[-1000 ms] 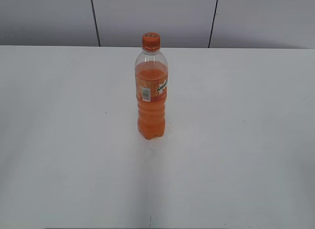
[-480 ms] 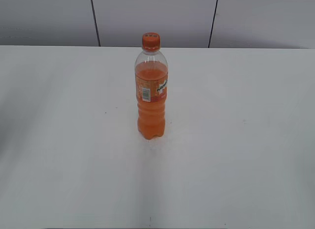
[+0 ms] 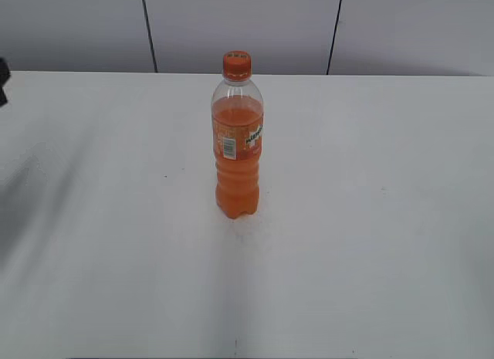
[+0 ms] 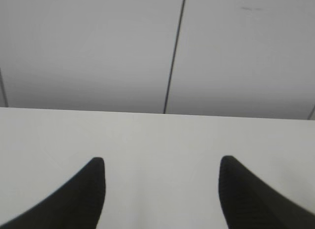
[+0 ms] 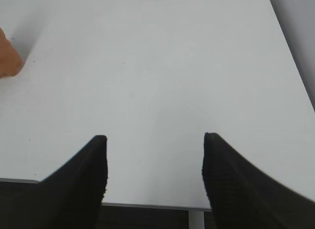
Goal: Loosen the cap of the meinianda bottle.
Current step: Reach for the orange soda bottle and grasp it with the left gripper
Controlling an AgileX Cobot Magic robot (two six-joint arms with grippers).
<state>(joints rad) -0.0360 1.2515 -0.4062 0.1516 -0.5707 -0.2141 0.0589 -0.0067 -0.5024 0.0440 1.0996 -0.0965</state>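
Both sets of jaws stand released and empty: left gripper faces the far wall, right gripper hangs over the worktop's near edge. The bottle stands upright mid-worktop, cap on, apparently left free for approach. Plain white surface, grey panelled wall behind.

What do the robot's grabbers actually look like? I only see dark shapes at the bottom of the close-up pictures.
Each close-up shows two black fingers. The left gripper has curved, tapering fingers with rounded tips, blurred by closeness. The right gripper has the same shape, and its fingers show a fine dimpled, grid-like texture. No cables, markings or arm links show there; the exterior view shows only a dark sliver at its left edge.
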